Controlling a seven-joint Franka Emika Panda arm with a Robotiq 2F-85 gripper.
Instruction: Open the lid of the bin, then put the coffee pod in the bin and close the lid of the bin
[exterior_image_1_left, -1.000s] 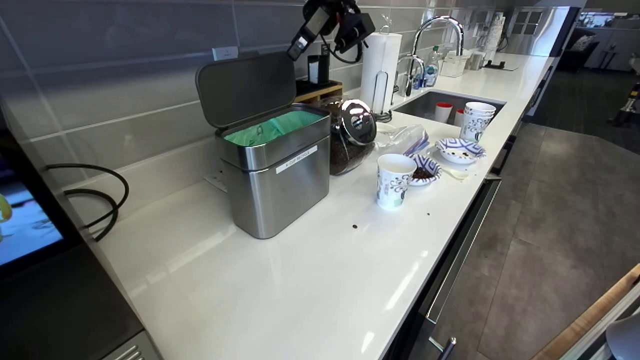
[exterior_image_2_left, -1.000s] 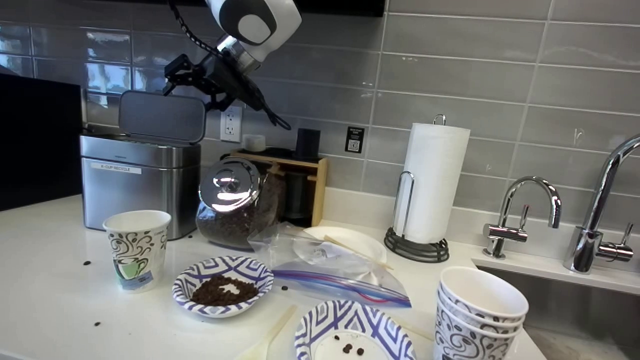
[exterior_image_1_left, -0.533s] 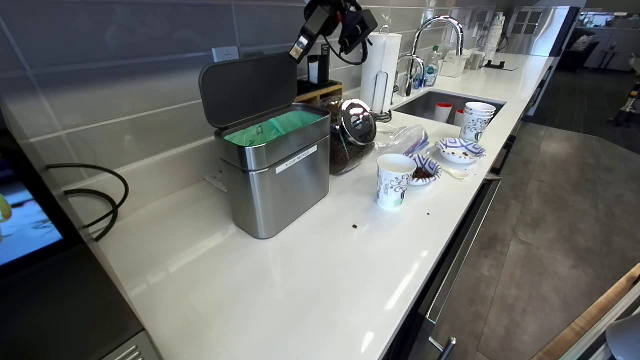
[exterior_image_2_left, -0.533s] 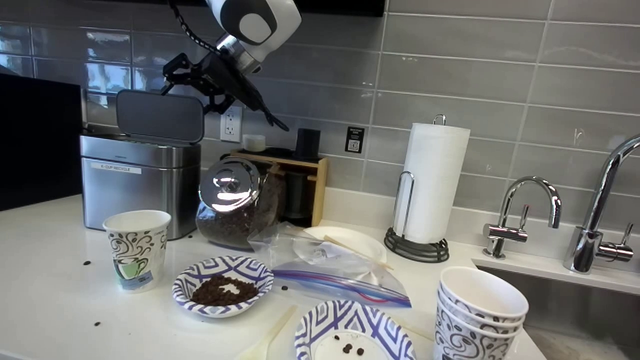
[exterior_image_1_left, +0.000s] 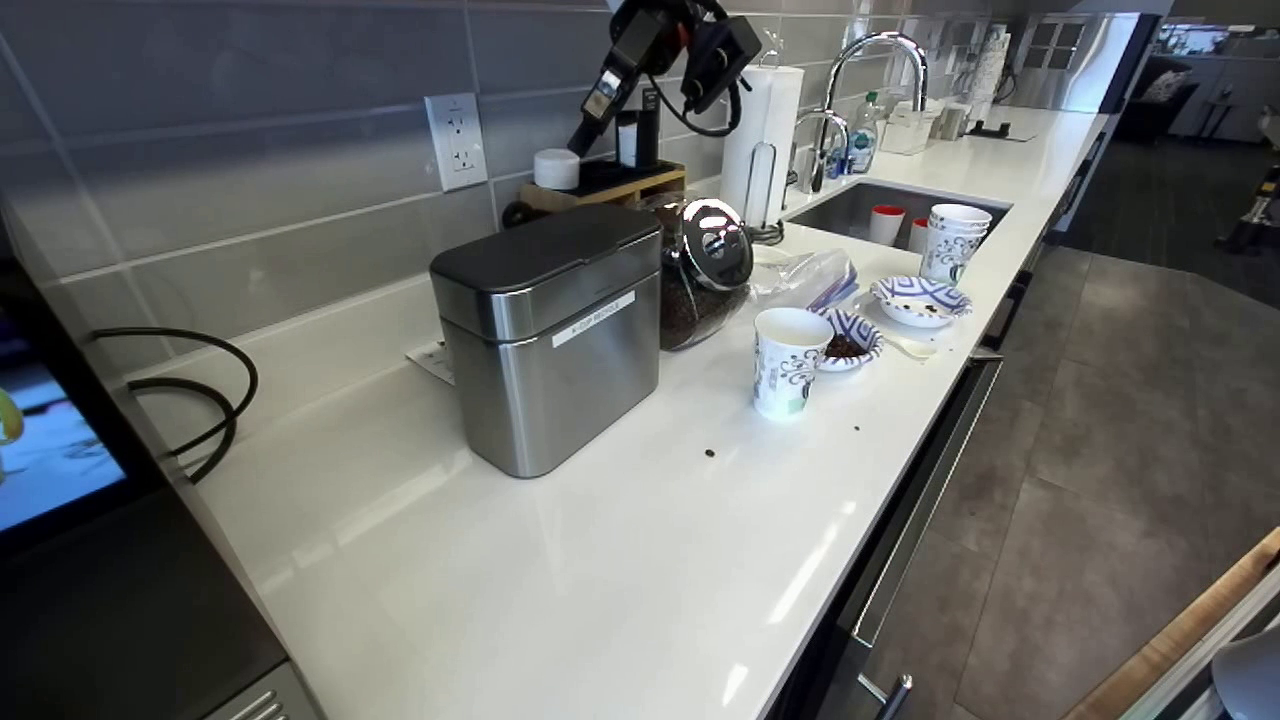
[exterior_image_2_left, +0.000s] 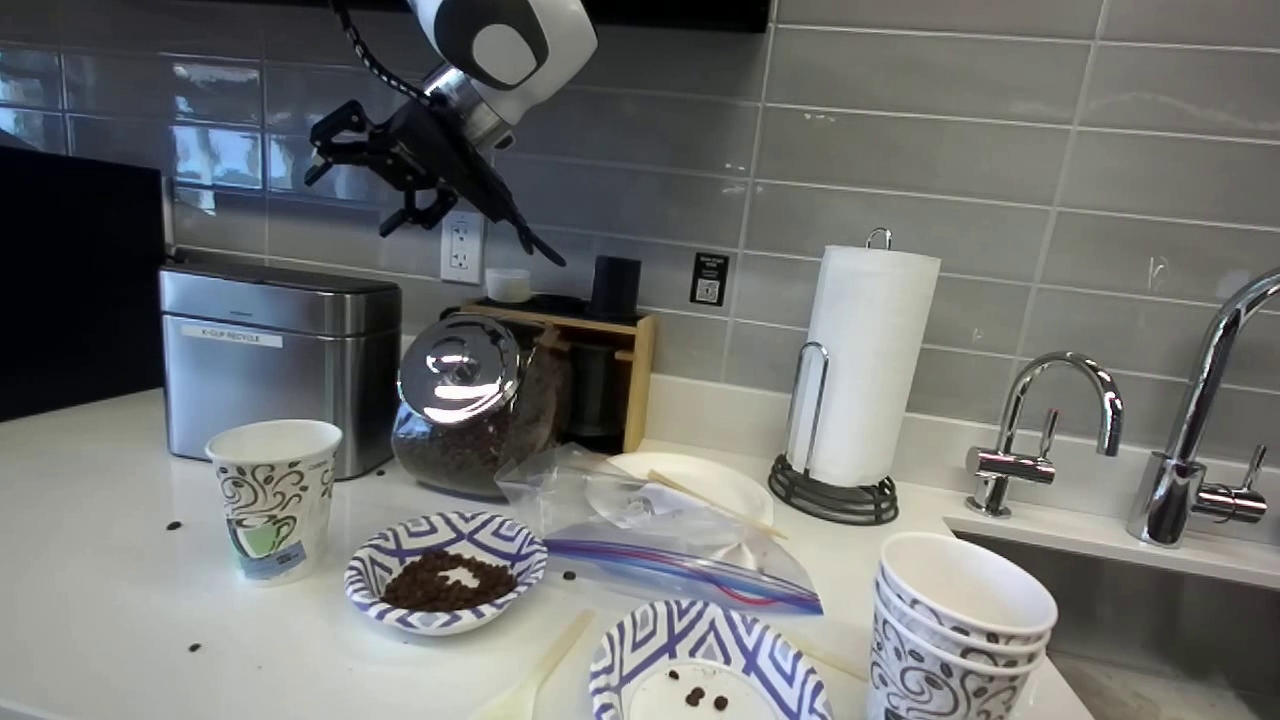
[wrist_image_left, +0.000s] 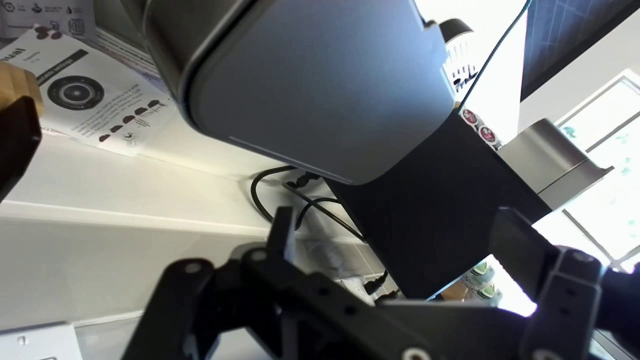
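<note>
my gripper (exterior_image_2_left: 350, 205) hung spread and empty; the lid (exterior_image_1_left: 545, 245) lay flat on the bin (exterior_image_1_left: 560, 385), below and apart from me, its long axis along the wall (exterior_image_2_left: 900, 145).

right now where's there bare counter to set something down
The widest bare counter lies between the bin, the black machine and its own front edge. It's crowded past the paper cup: bowls, plastic bag and stacked cups toward the sink.

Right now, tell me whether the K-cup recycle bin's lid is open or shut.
Shut: in both exterior views, the dark lid lies flat across the K-cup recycle bin.
</note>
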